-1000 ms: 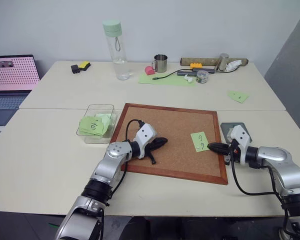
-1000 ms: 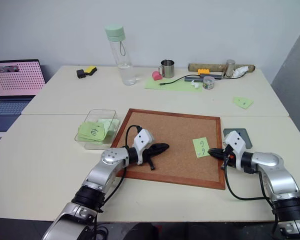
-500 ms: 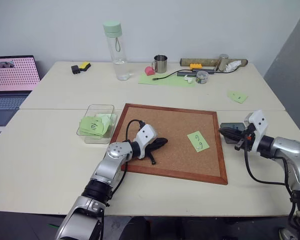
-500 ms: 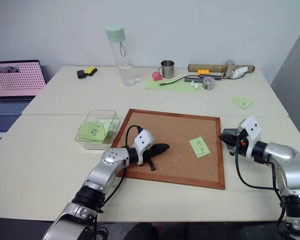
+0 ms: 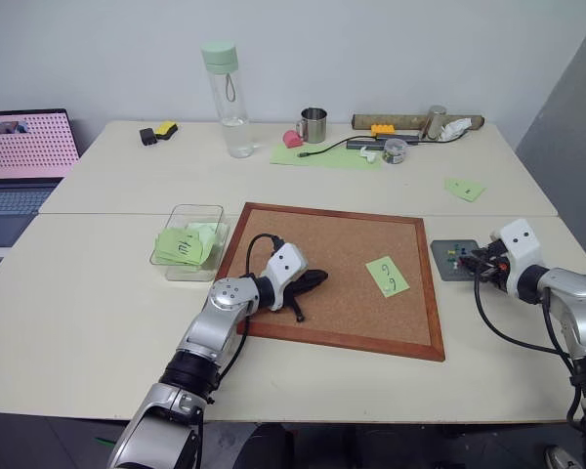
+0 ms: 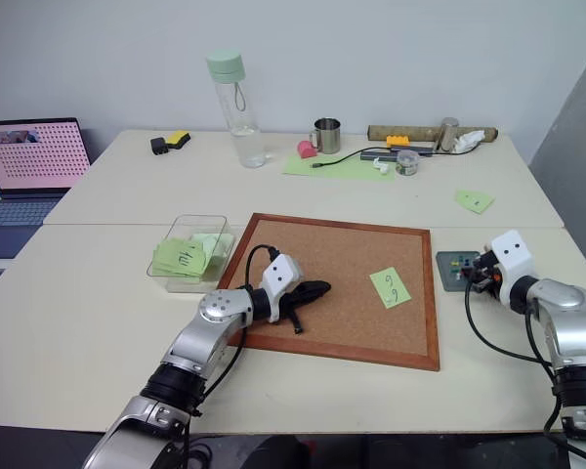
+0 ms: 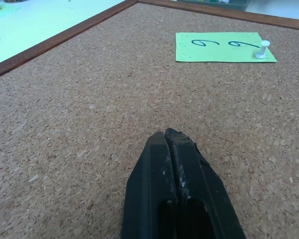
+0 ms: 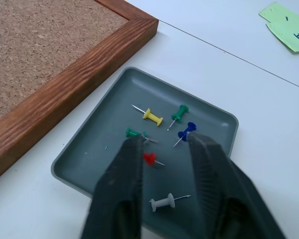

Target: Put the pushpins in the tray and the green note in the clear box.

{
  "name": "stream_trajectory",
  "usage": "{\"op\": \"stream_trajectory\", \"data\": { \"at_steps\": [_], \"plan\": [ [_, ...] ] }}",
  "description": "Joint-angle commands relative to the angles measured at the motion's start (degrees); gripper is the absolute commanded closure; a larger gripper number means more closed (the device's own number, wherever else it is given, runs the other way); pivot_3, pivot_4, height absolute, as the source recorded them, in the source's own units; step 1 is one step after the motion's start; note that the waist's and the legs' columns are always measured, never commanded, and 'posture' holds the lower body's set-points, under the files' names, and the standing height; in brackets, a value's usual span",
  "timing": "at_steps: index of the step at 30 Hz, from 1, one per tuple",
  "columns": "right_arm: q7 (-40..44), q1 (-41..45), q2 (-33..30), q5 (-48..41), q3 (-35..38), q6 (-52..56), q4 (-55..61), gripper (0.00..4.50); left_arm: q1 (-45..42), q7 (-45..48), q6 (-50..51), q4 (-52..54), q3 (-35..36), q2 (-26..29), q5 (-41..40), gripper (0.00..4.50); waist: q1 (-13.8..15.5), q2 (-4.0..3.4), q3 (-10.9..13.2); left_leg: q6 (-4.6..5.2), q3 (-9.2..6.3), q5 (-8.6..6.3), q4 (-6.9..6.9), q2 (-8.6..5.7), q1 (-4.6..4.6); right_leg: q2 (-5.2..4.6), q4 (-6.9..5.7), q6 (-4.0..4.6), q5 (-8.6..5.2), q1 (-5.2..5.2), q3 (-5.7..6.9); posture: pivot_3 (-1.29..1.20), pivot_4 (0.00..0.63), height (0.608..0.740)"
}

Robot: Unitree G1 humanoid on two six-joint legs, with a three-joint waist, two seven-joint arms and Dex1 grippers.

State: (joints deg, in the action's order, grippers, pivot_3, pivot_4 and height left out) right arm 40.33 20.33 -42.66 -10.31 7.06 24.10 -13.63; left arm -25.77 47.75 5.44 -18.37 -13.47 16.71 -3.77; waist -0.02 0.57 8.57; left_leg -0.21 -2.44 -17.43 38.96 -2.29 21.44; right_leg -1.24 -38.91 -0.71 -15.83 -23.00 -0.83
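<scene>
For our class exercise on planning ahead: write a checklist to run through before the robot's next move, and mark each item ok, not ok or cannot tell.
1. Right tool open above the tray: ok.
2. Red pin lying in the tray with the other pins: ok.
3. Nothing held between the right tool's fingers: ok.
4. Green note free of pins: not ok, a white pin stands on its corner.
5. Left tool shut, resting low over the corkboard: ok.
6. Clear box has room for the note: cannot tell; green notes already lie inside.

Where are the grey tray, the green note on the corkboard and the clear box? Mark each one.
grey tray [image 8: 94, 149], right wrist view, bare floor near its corkboard-side edge.
green note [image 7: 214, 54], left wrist view, blank paper below the writing.
clear box [image 5: 197, 209], left eye view, far rim.
</scene>
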Motion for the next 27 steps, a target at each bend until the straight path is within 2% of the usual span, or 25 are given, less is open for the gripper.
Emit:
{"op": "stream_trajectory", "data": {
  "at_steps": [1, 6, 9, 12, 17, 22, 27],
  "plan": [
    [2.13, -0.6, -1.63, -1.56, 1.91, 0.08, 3.97, 1.92, 2.53, -0.01, 1.41, -2.78, -2.21, 0.4, 2.18, 4.5, 0.0, 0.0, 0.0, 0.0, 0.0, 0.0, 0.0, 0.0, 0.0, 0.0, 0.0, 0.0, 0.0, 0.0, 0.0, 0.0, 0.15, 0.74],
    [12.14, -7.14, -3.54, -6.34, -0.32, -0.21, 16.1, 0.88, 2.35, 0.01, 1.38, -2.95, -2.3, 0.22, 2.09, 4.5, 0.02, 0.0, -0.01, 0.01, -0.01, 0.0, 0.0, 0.0, 0.01, 0.0, 0.02, -0.01, 0.0, 0.01, 0.01, 0.0, 0.15, 0.74],
    [14.26, -10.39, -2.23, -8.19, -2.84, -0.1, 23.22, 0.88, 2.13, 0.11, 1.33, -3.16, -2.37, 0.07, 2.05, 4.5, 0.02, -0.01, -0.02, 0.01, -0.05, -0.01, -0.01, 0.01, -0.09, 0.01, 0.04, -0.03, -0.01, 0.15, 0.04, 0.0, 0.15, 0.74],
    [12.86, -10.1, 0.22, -7.08, -5.5, -0.83, 25.08, 0.88, 1.94, 0.18, 1.26, -3.37, -2.43, 0.03, 2.02, 4.5, -0.09, -0.01, -0.01, 0.04, -0.11, -0.03, -0.15, 0.01, -0.69, 0.01, 0.25, -0.13, -0.09, 0.8, 0.07, 0.0, 0.15, 0.74],
    [10.53, -6.96, 4.6, -4.6, -9.04, -2.56, 21.71, 0.88, 1.7, 0.15, 1.34, -3.5, -2.57, -0.1, 2.03, 4.5, -0.02, 0.03, -0.01, 0.04, -0.19, -0.03, -0.13, -0.01, -0.67, 0.01, 0.32, -0.13, -0.09, 0.82, 0.12, 0.0, 0.15, 0.74],
    [10.77, -5.37, 6.26, -2.78, -10.88, -5.54, 17.27, 0.88, 2.13, 0.06, 1.57, -2.87, -2.54, 0.21, 1.86, 4.5, -0.02, 0.04, -0.01, 0.04, -0.22, -0.03, -0.13, -0.02, -0.65, 0.0, 0.34, -0.13, -0.09, 0.81, 0.13, 0.0, 0.15, 0.74],
    [11.15, -4.7, 7.65, -2.03, -11.29, -7.99, 14.16, 1.82, 2.55, -0.09, 1.75, -2.47, -2.49, 0.37, 1.76, 4.5, -0.02, 0.04, -0.01, 0.04, -0.23, -0.03, -0.14, -0.02, -0.65, 0.0, 0.34, -0.13, -0.09, 0.81, 0.13, 0.0, 0.15, 0.74]
  ]
}}
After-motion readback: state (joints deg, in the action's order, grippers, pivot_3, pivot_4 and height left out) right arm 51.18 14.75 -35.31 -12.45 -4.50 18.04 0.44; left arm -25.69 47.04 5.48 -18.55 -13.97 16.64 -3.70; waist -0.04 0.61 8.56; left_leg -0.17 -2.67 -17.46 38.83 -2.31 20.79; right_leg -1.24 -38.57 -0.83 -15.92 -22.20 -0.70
